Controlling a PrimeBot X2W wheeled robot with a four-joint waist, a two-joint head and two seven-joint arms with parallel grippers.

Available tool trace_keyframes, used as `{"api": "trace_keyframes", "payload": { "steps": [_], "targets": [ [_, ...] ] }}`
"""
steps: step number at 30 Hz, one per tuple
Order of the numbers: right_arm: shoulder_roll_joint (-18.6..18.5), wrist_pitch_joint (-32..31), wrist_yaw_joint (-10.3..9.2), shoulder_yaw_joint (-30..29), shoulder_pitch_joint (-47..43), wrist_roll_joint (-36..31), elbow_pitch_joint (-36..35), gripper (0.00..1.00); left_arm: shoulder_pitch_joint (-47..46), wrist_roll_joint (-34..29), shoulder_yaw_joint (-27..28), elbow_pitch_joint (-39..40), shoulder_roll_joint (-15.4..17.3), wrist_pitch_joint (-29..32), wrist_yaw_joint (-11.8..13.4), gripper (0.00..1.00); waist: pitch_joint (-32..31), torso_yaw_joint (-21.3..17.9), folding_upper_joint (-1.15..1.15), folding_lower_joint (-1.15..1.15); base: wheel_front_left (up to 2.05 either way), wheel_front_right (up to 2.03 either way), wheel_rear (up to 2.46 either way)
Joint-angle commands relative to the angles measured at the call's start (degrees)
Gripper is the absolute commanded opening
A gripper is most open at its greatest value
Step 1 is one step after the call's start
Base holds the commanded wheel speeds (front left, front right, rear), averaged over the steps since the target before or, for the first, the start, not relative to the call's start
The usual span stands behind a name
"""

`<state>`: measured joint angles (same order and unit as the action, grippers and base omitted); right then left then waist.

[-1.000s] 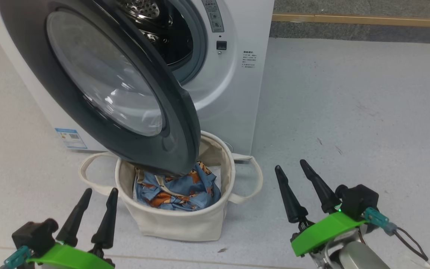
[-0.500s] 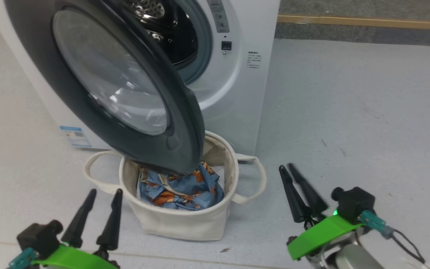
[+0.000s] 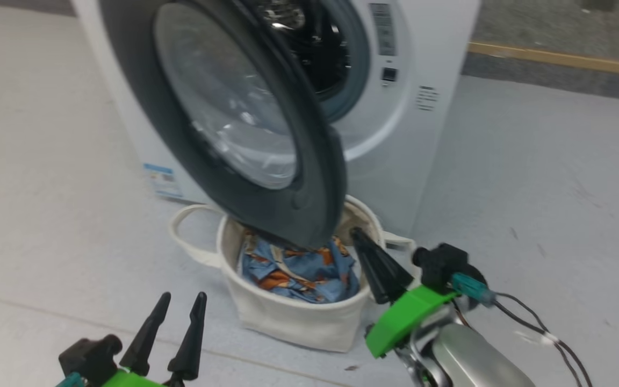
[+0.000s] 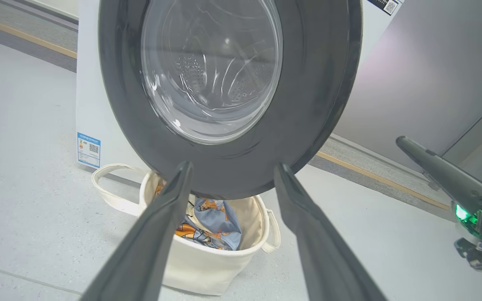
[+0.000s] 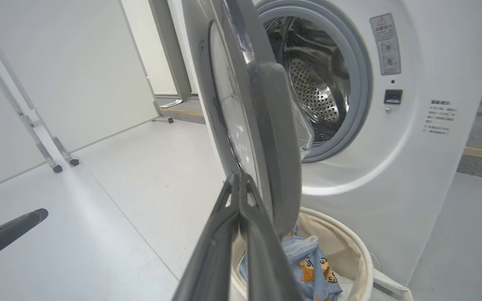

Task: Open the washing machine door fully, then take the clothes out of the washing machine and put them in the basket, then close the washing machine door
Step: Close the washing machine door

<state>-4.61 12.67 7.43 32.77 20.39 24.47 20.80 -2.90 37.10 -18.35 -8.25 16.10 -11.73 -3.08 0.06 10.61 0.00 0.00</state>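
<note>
Approach for the closing push.
The left gripper (image 3: 183, 295) waits low, jaws wide apart; the round black-rimmed glass door (image 3: 234, 118) hangs open over the round cream canvas basket (image 3: 293, 322) holding the light blue bear-print clothes (image 3: 299, 271); the right gripper (image 3: 358, 236), jaws shut empty, sits by the door's free edge before the white front-loading washing machine (image 3: 395, 140). Best push the rim far from the hinge, clearing the basket. A second ago those jaws stood apart; the camera has turned.

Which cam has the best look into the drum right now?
Right wrist view: past the edge of the door it looks straight into the drum, perforated steel wall lit and sharp. Head view catches a dark slice of it at the top, half hidden by the door. Left wrist view sees it through the door glass, distorted.
</note>
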Motion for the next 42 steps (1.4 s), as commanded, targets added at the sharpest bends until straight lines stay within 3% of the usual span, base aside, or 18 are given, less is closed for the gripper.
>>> {"api": "trace_keyframes", "payload": {
  "steps": [1,14,19,27,33,42],
  "targets": [
    [1.4,0.2,0.06,2.3,3.9,1.3,1.1,0.00,-2.5,0.4,1.6,1.0,0.3,-0.8,-0.4,1.00,-0.3,2.9,0.00,0.00,0.00,0.00,0.00],
    [1.7,1.9,0.06,9.4,13.9,9.3,16.7,0.00,-3.3,0.2,-0.3,0.3,-0.1,-0.4,-0.8,1.00,-0.4,8.3,0.00,0.00,0.00,0.00,0.00],
    [1.7,2.2,0.06,9.5,17.9,11.2,22.5,0.00,-3.7,0.2,-0.5,0.3,-0.1,-0.4,-0.9,1.00,0.5,9.6,0.00,0.00,0.00,0.00,0.00],
    [1.7,2.3,0.06,2.9,21.8,9.3,26.8,0.00,-4.9,0.3,-1.0,0.4,-0.3,-0.5,-1.0,1.00,3.9,11.4,0.00,0.00,0.00,0.00,0.00],
    [1.5,2.3,0.06,-6.3,24.9,3.1,28.9,0.00,-6.3,0.2,-1.6,0.5,-0.8,-0.8,-1.3,1.00,8.3,13.1,0.00,0.00,0.00,0.00,0.00],
    [-2.8,2.3,0.06,-18.6,30.8,-5.6,28.5,0.00,-8.7,0.0,-2.4,1.0,-1.4,-1.3,-1.9,1.00,14.8,16.3,0.00,0.00,0.00,0.00,0.00]
  ]
}}
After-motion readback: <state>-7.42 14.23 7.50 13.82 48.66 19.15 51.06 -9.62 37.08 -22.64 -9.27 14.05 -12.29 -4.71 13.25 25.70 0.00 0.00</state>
